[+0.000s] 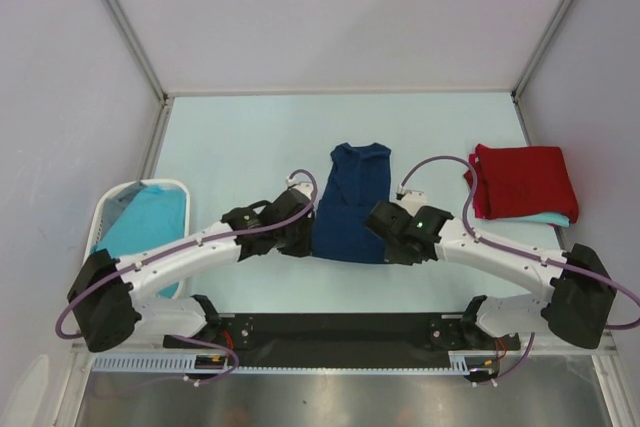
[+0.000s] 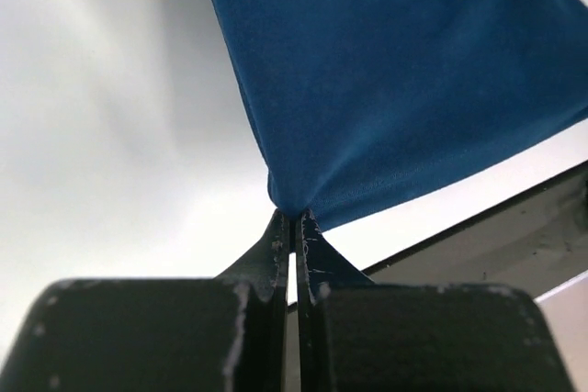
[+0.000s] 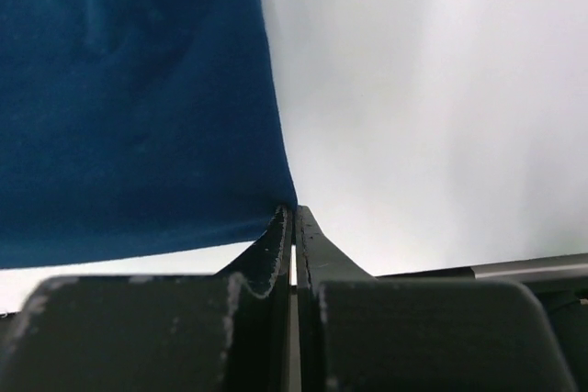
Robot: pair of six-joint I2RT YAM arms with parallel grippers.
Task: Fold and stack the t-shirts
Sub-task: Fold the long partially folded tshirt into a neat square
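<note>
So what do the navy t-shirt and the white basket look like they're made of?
Navy t-shirt: soft, matte knit cloth, probably cotton; it puckers into folds where the left gripper pinches its corner. White basket: likely plastic, going by its smooth, rounded, rigid-looking rim.

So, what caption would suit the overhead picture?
Left hand and right hand pinch the navy t-shirt by its near corners.

We see a white rounded plastic basket (image 1: 143, 184) at the left edge of the pale blue tabletop (image 1: 250, 137), a flat black plate (image 1: 340, 327) along its near side
</note>
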